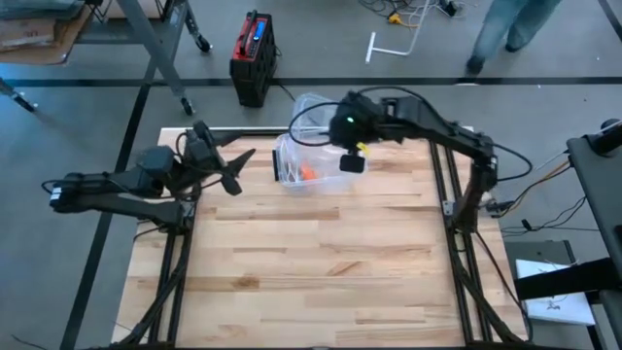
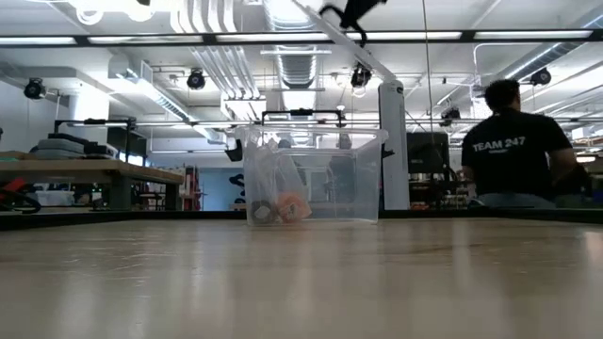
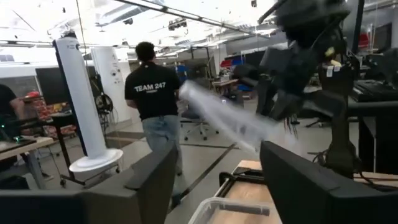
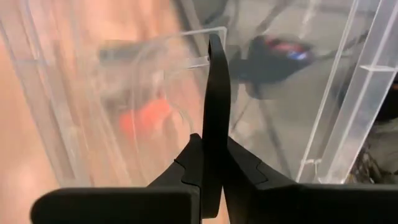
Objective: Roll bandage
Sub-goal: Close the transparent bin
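A clear plastic box stands on the wooden table, near its far edge. Inside lies an orange roll, which may be the bandage, beside a darker roll. My right gripper hangs over the box, slanting down, shut on the box's clear lid. My left gripper is open and level, left of the box, with nothing between its fingers. My right gripper pinches a thin edge of the clear lid, near a corner, between its two fingers. It comes slanting down from the right. The lid is raised off the box and tilted; whether its other end still rests on the box, I cannot tell.
A red and black battery case stands on the floor beyond the far edge. A person in a black T-shirt stands behind the table, near a white tower fan. Bare wood stretches from the box to the near edge.
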### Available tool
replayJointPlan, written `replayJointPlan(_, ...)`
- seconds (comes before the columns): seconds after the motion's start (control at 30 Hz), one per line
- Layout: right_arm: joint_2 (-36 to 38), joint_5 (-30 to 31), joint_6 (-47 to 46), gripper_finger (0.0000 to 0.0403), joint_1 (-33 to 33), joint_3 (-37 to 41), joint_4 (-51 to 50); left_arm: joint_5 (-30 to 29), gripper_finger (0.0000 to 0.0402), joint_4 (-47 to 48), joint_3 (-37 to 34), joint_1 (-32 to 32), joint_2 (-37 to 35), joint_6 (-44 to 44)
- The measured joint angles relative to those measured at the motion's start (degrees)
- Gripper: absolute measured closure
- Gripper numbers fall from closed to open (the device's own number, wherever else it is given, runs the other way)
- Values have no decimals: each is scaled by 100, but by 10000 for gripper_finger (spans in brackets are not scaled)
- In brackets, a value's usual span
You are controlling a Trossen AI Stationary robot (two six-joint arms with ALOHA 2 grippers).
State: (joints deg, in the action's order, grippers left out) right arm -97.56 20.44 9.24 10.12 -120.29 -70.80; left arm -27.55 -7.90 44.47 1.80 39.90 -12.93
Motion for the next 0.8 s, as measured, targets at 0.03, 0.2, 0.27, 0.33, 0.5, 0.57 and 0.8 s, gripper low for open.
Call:
replayJointPlan(0.03, -120, -209, 204, 378, 137, -98, -171, 0, 175, -3, -1, 0, 39, 10)
replayJointPlan(0.2, -725, -735, 1263, 378, 539, -416, -279, -2, 167, -16, -4, 15, 304, -52)
replayJointPlan(0.27, -1006, -724, 1579, 378, 612, -526, -294, -35, 170, -42, -9, 17, 398, -131)
replayJointPlan(0.33, -1279, -740, 1755, 378, 657, -610, -381, -102, 176, -52, -11, 17, 456, -167)
replayJointPlan(0.5, -1863, -740, 2057, 378, 753, -839, -616, -254, 191, 17, -11, 17, 503, -180)
replayJointPlan(0.57, -2054, -736, 2158, 375, 766, -923, -612, -258, 195, 79, -11, 17, 483, -173)
replayJointPlan(0.8, -2440, -814, 2057, 374, 754, -1091, -509, -258, 202, 296, -12, 17, 379, -160)
